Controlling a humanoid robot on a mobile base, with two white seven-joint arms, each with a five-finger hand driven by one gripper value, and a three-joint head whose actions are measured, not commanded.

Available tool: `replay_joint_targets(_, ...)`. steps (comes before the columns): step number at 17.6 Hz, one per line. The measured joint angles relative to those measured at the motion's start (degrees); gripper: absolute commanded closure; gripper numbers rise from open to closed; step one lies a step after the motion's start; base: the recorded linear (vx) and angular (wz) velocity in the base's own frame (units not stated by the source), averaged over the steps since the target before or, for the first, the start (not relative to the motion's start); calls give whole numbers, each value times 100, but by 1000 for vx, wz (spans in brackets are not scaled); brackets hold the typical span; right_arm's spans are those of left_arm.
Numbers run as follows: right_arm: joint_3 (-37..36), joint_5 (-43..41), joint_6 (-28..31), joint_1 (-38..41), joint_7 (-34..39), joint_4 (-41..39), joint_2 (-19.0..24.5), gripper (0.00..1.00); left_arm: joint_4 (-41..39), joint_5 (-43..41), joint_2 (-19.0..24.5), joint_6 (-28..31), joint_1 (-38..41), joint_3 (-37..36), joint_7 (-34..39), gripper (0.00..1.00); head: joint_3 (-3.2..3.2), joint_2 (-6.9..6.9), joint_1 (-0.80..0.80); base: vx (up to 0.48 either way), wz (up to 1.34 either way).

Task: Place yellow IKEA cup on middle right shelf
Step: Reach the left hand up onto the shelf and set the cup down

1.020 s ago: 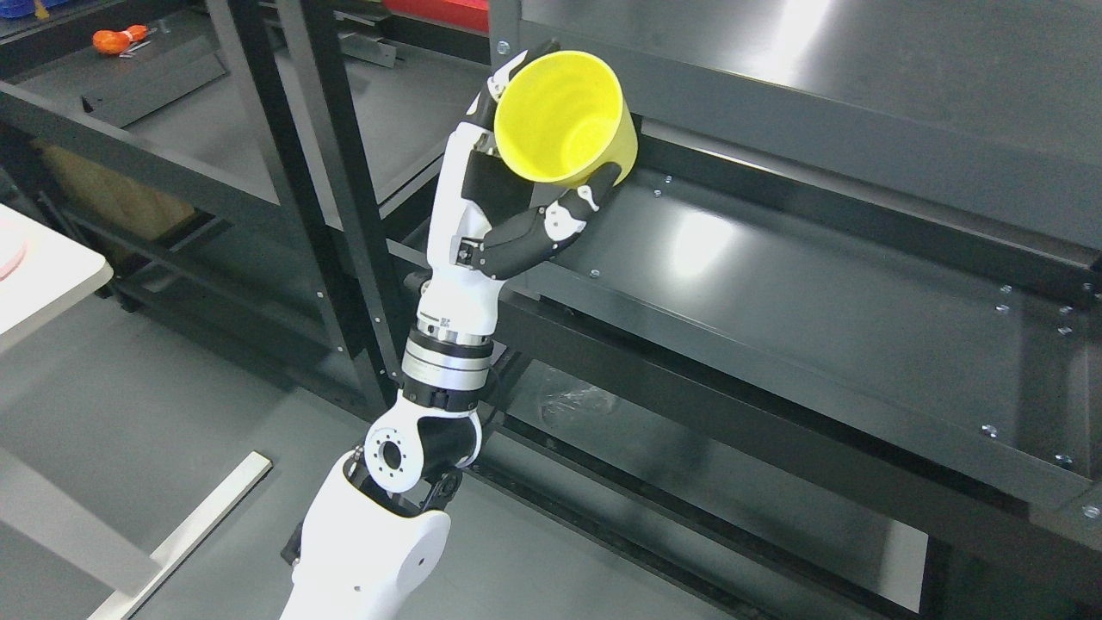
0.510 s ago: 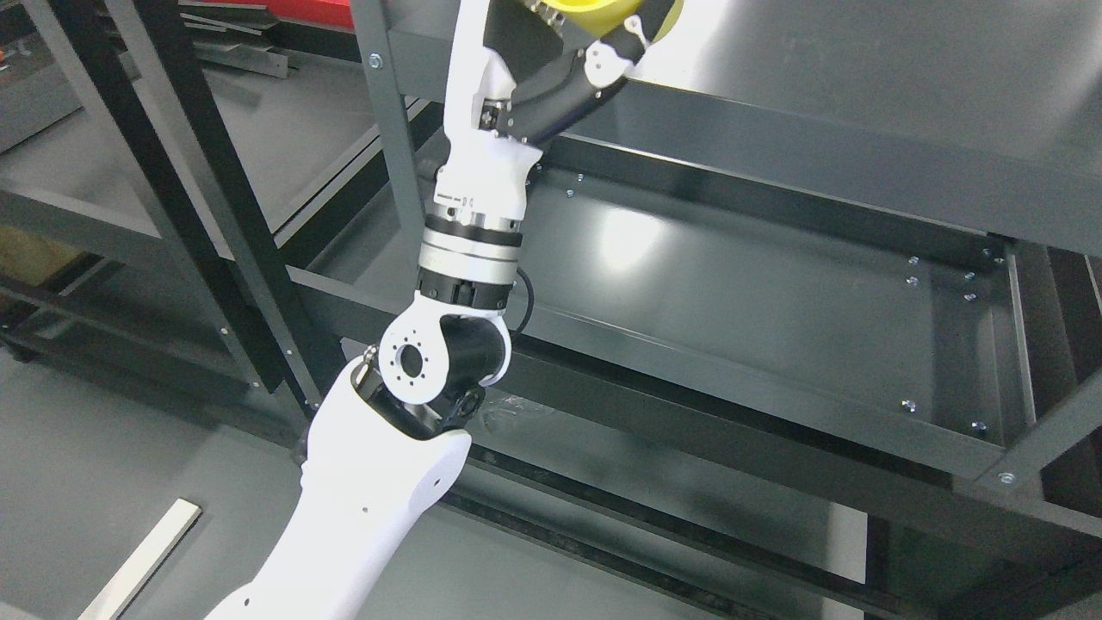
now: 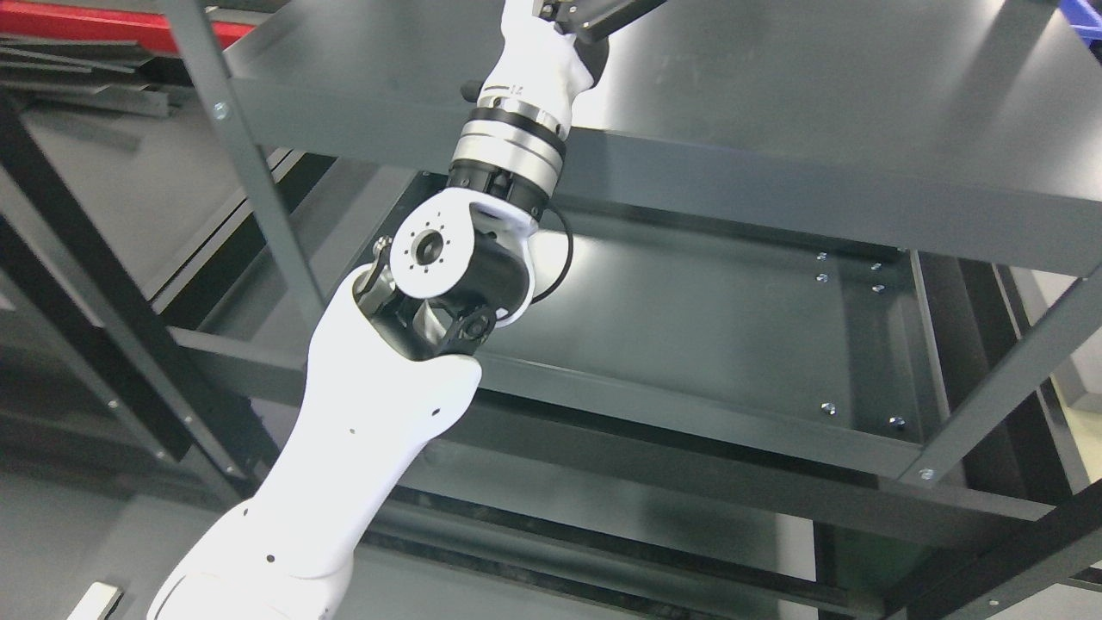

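My left arm (image 3: 362, 448) comes in from the lower left and reaches up in front of a dark grey metal shelf unit. Its wrist (image 3: 516, 129) crosses the front edge of the upper shelf board (image 3: 818, 112). Only the base of my left hand (image 3: 585, 10) shows at the top edge; the rest is cut off by the frame. The yellow cup is not in view. Below the wrist lies a lower shelf tray (image 3: 706, 319), bare apart from a few bolt heads. My right arm is not in view.
A grey upright post (image 3: 250, 172) stands just left of the arm and another (image 3: 1007, 379) rises at the front right corner. A second black rack (image 3: 95, 284) stands to the left. A red object (image 3: 86, 21) lies at the top left.
The whole picture has shifted, so the camera has moved. My left arm has risen; the hand and the yellow cup it held have passed above the top edge of the picture.
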Motion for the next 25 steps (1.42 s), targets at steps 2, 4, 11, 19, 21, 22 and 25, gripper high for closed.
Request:
replay_joint_targets(2,0,0,0,-1,-14,0,0,1,35,216,0,266,-146,-62,212,100,0,0,0,159,-157)
replay_joint_targets(4,0,0,-1,-1,-17,0,0,1,71,355,0,574,-259,-118,547,100,0,0,0,130,-15)
replay_joint_targets(11,0,0,-10,2,17,0,0,1,126,399,0,1113,-490,-400,1358,98,0,0,0,0,44)
replay_joint_targets(19,0,0,-13,1,19,0,0,1,129,333,0,1176,-544,-690,1463,58,0,0,0,-12,2)
replay_joint_targets(21,0,0,-9,1,19,0,0,1,129,282,0,1177,-545,-732,1463,45,0,0,0,0,0)
replay_joint_targets(22,0,0,-2,1,19,0,0,1,129,254,0,1177,-544,-749,1463,42,0,0,0,0,0)
replay_joint_targets(25,0,0,2,1,20,0,0,1,129,145,0,1186,-538,-796,1463,29,0,0,0,0,0)
